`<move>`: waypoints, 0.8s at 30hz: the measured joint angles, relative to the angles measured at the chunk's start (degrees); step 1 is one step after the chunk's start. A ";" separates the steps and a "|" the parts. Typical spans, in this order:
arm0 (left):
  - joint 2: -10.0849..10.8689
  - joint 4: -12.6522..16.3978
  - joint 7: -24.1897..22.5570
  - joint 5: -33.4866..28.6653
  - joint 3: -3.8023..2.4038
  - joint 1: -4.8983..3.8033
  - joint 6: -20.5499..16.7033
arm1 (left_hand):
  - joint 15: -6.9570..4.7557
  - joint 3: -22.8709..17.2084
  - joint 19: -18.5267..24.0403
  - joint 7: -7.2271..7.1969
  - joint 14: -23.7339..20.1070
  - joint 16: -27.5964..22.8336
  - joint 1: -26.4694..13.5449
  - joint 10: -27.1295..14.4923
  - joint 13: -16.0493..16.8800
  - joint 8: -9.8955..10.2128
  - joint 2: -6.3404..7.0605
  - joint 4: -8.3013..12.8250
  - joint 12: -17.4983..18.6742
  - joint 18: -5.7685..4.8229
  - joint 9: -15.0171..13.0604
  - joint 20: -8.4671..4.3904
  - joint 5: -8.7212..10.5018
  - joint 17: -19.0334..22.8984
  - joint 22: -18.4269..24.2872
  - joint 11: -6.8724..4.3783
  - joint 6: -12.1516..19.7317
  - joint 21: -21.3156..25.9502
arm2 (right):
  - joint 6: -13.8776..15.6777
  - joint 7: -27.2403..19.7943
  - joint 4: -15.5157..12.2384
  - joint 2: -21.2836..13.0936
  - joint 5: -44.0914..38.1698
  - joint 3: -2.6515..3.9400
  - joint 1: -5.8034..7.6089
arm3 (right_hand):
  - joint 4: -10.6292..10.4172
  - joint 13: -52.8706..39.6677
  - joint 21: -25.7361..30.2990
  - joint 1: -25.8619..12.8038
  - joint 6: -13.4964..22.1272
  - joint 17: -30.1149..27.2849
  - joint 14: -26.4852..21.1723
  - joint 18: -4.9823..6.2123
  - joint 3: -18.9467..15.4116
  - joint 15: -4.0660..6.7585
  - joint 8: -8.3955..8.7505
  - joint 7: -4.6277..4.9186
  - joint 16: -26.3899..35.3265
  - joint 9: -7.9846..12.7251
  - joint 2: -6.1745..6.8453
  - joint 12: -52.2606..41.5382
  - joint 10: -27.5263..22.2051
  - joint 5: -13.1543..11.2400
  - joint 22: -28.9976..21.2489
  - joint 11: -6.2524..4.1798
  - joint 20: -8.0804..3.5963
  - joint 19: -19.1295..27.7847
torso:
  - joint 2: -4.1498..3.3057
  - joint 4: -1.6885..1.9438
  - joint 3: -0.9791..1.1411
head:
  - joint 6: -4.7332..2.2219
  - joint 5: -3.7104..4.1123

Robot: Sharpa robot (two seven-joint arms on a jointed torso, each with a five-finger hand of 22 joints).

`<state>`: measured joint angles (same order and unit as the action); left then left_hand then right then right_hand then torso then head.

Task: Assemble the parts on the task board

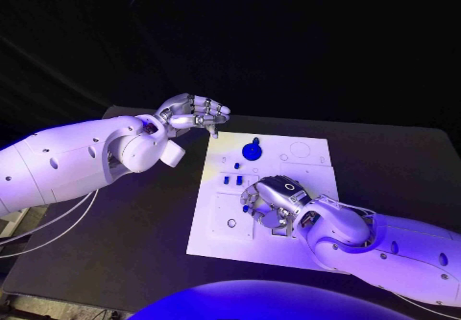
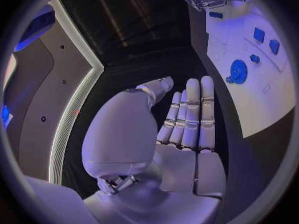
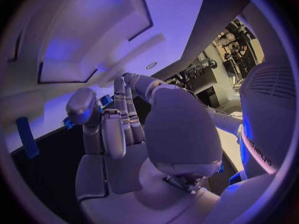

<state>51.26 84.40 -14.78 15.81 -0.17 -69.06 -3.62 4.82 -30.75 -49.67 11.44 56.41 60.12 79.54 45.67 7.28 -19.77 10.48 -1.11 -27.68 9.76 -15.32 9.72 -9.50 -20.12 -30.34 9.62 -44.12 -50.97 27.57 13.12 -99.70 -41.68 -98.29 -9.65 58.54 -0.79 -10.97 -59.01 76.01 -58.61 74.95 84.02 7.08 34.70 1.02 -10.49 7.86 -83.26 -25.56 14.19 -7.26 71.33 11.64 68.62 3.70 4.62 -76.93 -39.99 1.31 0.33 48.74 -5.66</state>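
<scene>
Black table is carrying the white task board at its middle. Left hand is hovering off the board's far left corner, fingers curled in head view (laid straight and together in its wrist view), holding nothing. Right hand is sitting over the board's middle, fingers opening, holding nothing. Blue round part is lying on the far half, small blue parts just nearer.

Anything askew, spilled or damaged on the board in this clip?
Nothing stands out. The white board lies flat on the table, the round blue part and small blue pieces sit on it, and no damage shows.
</scene>
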 measured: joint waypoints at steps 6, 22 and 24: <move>0.02 -0.01 0.09 0.00 0.00 0.01 0.04 | 0.00 0.00 0.00 -0.20 0.00 0.00 0.00 0.00 0.00 -0.32 0.00 0.00 0.00 0.00 0.00 0.00 0.00 0.00 0.00 0.00 0.20 0.00 | -0.29 0.05 -0.02 -0.21 0.18 0.04 0.02 | 0.00 0.06 0.33 -0.09 0.21 -0.01 0.00 0.00 0.00 0.00 0.11 -0.16 0.00 0.05 0.09 0.31 0.00 0.00 -0.25 0.00 0.00 0.00 | 0.00 0.00 -0.03 | 0.05 -0.02; 0.09 -0.06 0.22 0.01 0.02 0.00 0.07 | 0.00 0.00 0.00 -0.20 0.00 0.00 0.00 -0.41 0.00 -0.32 0.00 0.00 0.00 0.00 -0.01 0.00 0.00 -0.01 -0.01 0.00 0.20 0.00 | 1.35 0.30 -3.58 -4.62 1.06 0.02 0.97 | -0.50 0.32 1.00 -0.66 1.28 -0.02 0.00 0.00 -0.80 0.00 1.04 -0.11 0.00 0.26 1.58 1.12 -1.32 0.00 -0.58 0.31 0.21 0.21 | 0.02 -0.04 0.00 | -0.32 0.15; 0.14 -0.06 0.22 0.01 0.02 0.00 0.07 | 0.00 0.01 0.00 -0.20 0.00 0.00 0.00 -0.41 0.00 -0.32 0.00 -0.01 -0.14 0.00 -0.01 0.00 0.00 -0.01 0.01 0.00 0.20 0.10 | 1.62 0.34 -4.94 -6.25 1.71 0.18 2.11 | -0.84 0.34 1.00 -0.90 1.51 -0.02 -0.13 0.00 -1.14 -0.13 1.32 0.12 0.00 0.26 1.82 1.23 -1.32 -0.22 -0.58 0.31 0.24 0.17 | 0.03 -0.04 0.00 | -0.51 0.32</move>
<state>51.40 84.34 -14.56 15.82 -0.15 -69.06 -3.55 4.82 -30.75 -49.66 11.24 56.41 60.12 79.54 45.25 7.28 -20.09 10.48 -1.12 -27.82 9.76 -15.32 9.72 -9.50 -20.12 -30.33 9.63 -43.93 -50.88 29.19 13.46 -104.64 -47.93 -96.58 -9.48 60.65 -1.63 -10.63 -58.01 75.11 -57.11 74.93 83.89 7.08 33.55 0.89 -9.18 7.98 -83.26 -25.30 16.01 -6.03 70.01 11.43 68.04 4.01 4.86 -76.76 -39.96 1.27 0.33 48.24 -5.33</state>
